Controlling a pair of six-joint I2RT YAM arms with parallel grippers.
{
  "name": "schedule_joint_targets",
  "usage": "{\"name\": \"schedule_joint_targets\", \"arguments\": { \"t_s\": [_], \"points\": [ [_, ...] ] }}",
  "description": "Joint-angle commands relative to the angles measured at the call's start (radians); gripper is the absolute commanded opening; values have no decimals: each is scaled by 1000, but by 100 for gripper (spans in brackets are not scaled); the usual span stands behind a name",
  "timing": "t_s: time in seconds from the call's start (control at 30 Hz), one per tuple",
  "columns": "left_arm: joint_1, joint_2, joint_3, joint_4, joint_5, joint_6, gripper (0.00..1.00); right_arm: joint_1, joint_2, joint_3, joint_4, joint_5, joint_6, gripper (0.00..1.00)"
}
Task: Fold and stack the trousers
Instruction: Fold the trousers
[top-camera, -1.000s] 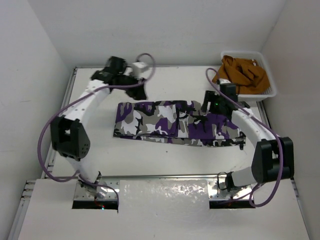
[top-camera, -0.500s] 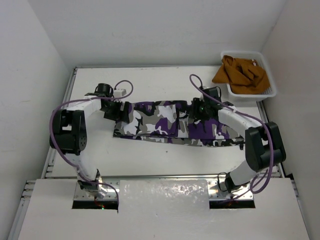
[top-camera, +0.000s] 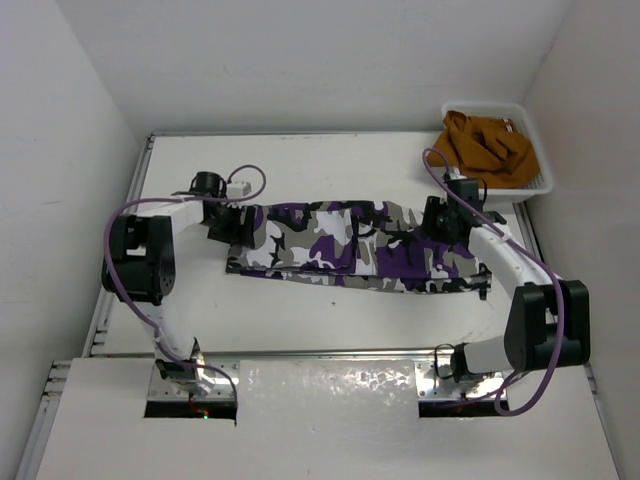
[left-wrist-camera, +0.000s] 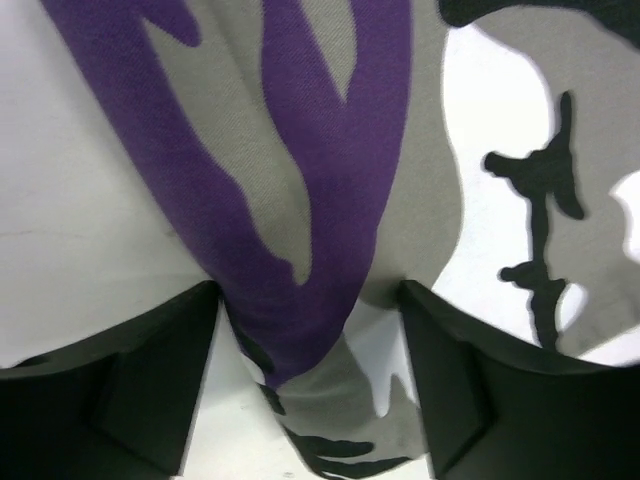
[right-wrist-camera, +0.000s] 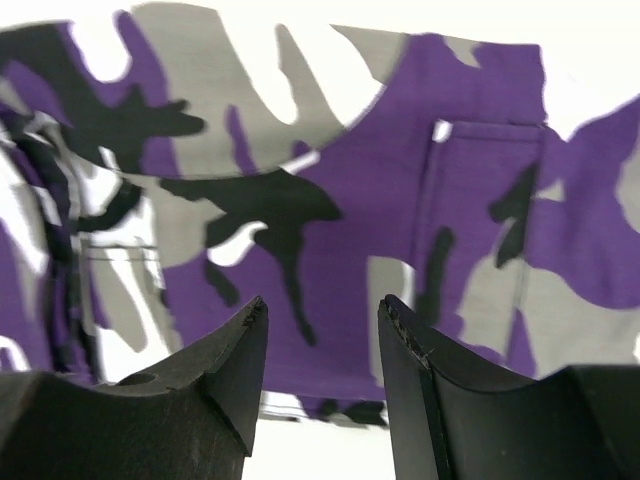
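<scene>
Trousers (top-camera: 350, 245) on table (top-camera: 330, 165), basket (top-camera: 490, 105) behind right.

Probably a robotics lab test cell: plain white walls (top-camera: 330, 60) box in a white table (top-camera: 330, 320), with the left arm (top-camera: 135, 265) and right arm (top-camera: 545, 320) bolted to a metal rail (top-camera: 320, 352).

The overhead camera sits high above and behind both arm bases, looking steeply down from far enough off to take in the whole flat white worktop (top-camera: 330, 170) and the long purple, white, grey and black camouflage fabric trousers (top-camera: 340, 245) spread across it. The left wrist camera looks down past the tips of the black two-finger left claw (left-wrist-camera: 310, 390), so close that print fills much of the frame. It seems to cover the trousers' left end, though the patch is too tight to place surely. The right wrist camera looks past the black right claw (right-wrist-camera: 320, 350) from slightly farther back, at a pocketed purple stretch. All three views share the trousers.
</scene>
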Motion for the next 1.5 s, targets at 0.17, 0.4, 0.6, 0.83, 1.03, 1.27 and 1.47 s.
{"name": "schedule_joint_targets", "arguments": {
  "t_s": [0.17, 0.4, 0.6, 0.83, 1.03, 1.27, 1.47],
  "points": [
    [25, 49, 2, -76, 126, 54, 0, -28, -29, 12, -28, 40, -57, 45],
    [215, -75, 245, -312, 77, 171, 0, -80, 14, -7, -89, 126, -76, 43],
    [301, -131, 606, -524, 40, 341, 0, -81, 129, 30, -119, 183, -78, 43],
    [180, -128, 780, -682, 248, 340, 0, -81, 156, 10, -14, 48, -18, 45],
    [-52, -125, 692, -592, 373, 191, 0, -81, 126, 18, -39, 65, -47, 46],
    [-262, -108, 550, -541, 379, 188, 0, -62, 63, -10, -13, 33, -27, 46],
    [-408, -73, 542, -462, 413, 122, 0, 53, 93, -43, 30, -33, 95, 46]
  ]
}}
